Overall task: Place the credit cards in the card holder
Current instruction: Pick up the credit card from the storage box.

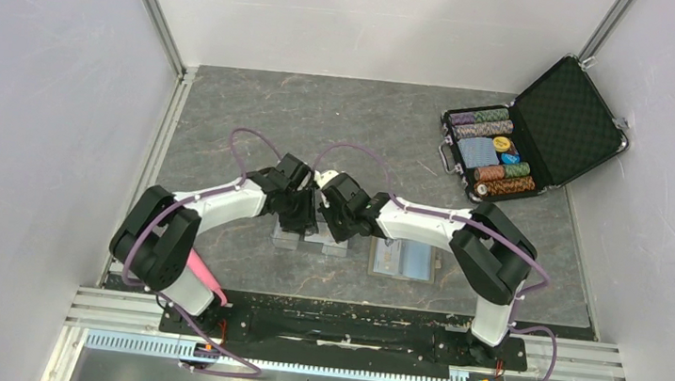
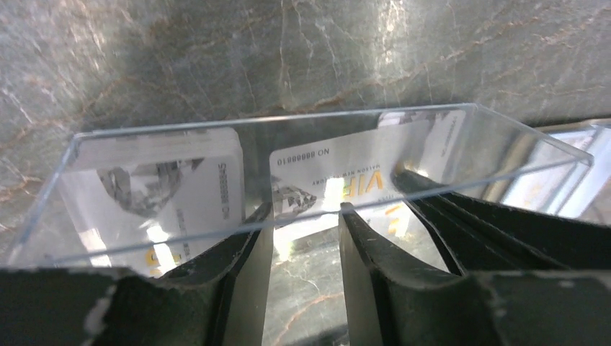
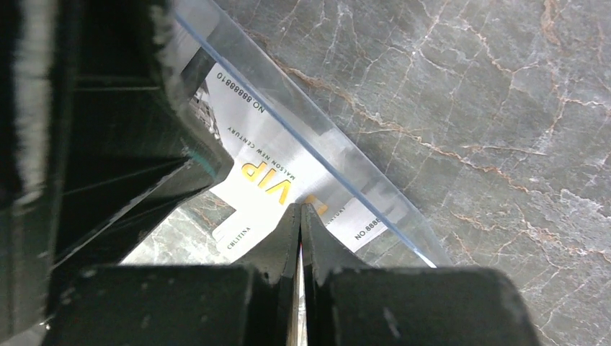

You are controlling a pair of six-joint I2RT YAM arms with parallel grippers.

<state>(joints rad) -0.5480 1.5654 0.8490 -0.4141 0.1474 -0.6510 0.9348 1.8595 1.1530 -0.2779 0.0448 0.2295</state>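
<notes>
A clear plastic case lies at mid-table, where both grippers meet. In the left wrist view a whitish card with gold "VIP" lettering (image 2: pixel 324 180) leans inside the case (image 2: pixel 288 119), and a stack of similar cards (image 2: pixel 166 187) stands to its left. My left gripper (image 2: pixel 306 213) is open and empty, its fingertips at the case's near wall. My right gripper (image 3: pixel 300 207) is shut, its tips touching the face of the VIP card (image 3: pixel 263 169). The card holder (image 1: pixel 402 257) lies open to the right, pale blue pockets up.
An open black poker-chip case (image 1: pixel 529 135) sits at the back right, with rows of chips and a blue deck. White walls close in the left, back and right sides. The arm bases stand on the rail at the near edge.
</notes>
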